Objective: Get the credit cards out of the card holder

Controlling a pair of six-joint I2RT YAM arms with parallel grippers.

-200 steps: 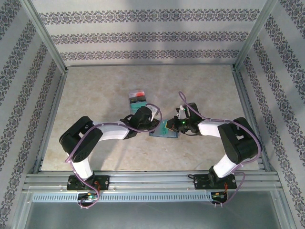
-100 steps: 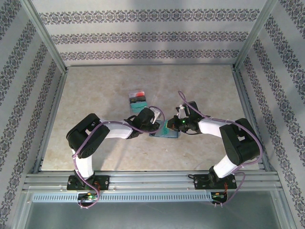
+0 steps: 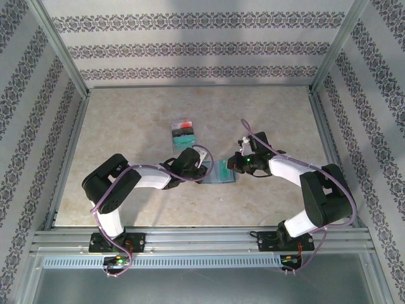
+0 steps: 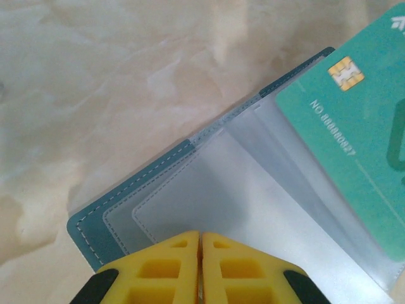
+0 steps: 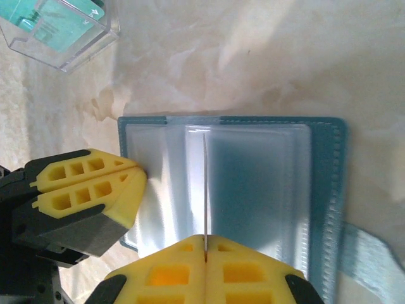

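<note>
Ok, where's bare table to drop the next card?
Table is bare at far right, between the right arm and back wall, and at left, beyond the clear box. Crowded mid-table: left gripper and right gripper meet at the holder.

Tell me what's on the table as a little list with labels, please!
table: pale, marbled top
card holder: blue, lying open and flat, clear sleeves showing
green card: chip side up, over the sleeves on one half; cannot tell if tucked in
left hand: shut, tips at a clear sleeve near the holder's edge
right hand: shut; a thin edge-on sheet runs to its tips, cannot tell if pinched
clear box: apart from the holder, cards inside
</note>
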